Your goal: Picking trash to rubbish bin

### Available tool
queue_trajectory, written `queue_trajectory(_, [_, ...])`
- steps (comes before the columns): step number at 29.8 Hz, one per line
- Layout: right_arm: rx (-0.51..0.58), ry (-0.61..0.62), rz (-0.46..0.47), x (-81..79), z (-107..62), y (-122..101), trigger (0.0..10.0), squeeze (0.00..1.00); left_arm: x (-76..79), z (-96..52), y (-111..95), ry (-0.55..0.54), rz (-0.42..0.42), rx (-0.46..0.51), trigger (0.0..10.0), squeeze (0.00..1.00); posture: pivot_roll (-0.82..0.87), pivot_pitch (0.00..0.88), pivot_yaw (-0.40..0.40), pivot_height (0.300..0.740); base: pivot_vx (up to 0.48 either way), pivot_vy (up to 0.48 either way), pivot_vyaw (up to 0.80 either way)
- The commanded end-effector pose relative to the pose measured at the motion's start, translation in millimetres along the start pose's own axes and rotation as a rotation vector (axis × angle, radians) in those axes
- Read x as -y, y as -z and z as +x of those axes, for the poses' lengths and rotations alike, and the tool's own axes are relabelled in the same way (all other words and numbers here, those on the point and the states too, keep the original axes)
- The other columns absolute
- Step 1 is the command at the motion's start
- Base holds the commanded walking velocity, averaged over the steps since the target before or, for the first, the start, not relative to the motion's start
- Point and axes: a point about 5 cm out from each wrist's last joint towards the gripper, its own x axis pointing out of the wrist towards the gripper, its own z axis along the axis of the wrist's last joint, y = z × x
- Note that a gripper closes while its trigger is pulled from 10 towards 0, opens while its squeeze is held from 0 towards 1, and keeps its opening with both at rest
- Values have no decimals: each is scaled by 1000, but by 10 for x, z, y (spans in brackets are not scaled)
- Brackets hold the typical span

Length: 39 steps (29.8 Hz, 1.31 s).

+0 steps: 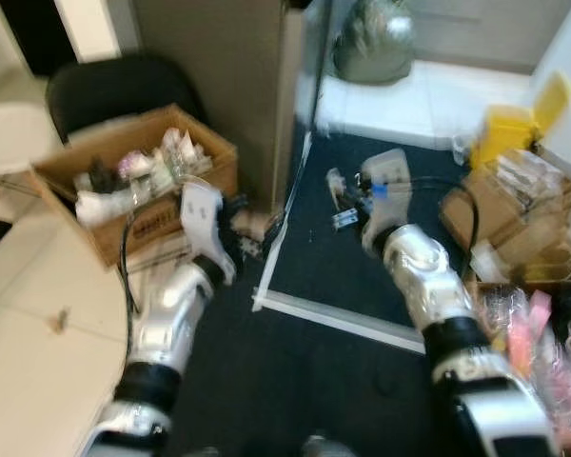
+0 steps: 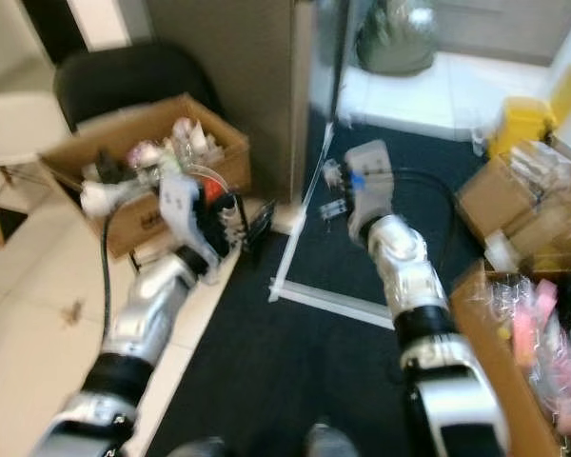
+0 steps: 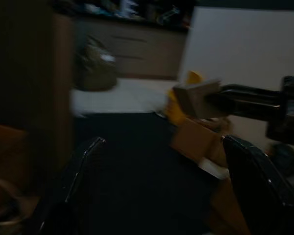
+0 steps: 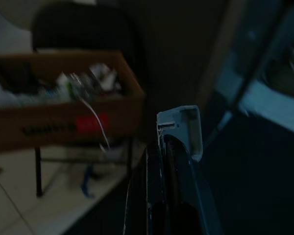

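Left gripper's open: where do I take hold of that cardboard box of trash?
Probably the top edge of the cardboard box's near wall, coming down from above with the left gripper, one finger inside and one outside. The top is open and that wall stands upright and thin; heaped trash blocks the middle.
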Motion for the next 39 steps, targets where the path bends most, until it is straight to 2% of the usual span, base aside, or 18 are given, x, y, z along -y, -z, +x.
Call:
queue_trajectory(1, [3,-23,16,-81,28,8,10000,0,-36,-44,40,-15,2,-19,10000,0,-18,0,-30,740,472,0,0])
queue_trajectory(15, [-2,-23,15,-80,25,18,10000,0,-32,-56,47,-13,6,-20,10000,0,-16,0,-31,740,474,0,0])
queue_trajectory(22, [23,-104,-7,-141,25,-23,10000,0,-18,-88,62,-13,13,-26,10000,0,-2,0,-33,740,476,0,0])
queue_trajectory(30, [14,-108,-16,-153,25,-13,10000,0,-31,-92,71,-17,9,-32,10000,0,-6,0,-33,740,469,0,788])
queue_trajectory(39, [15,-110,-14,-159,28,-15,10000,0,-53,-99,67,-36,-7,-36,10000,0,-4,0,-32,740,0,0,788])
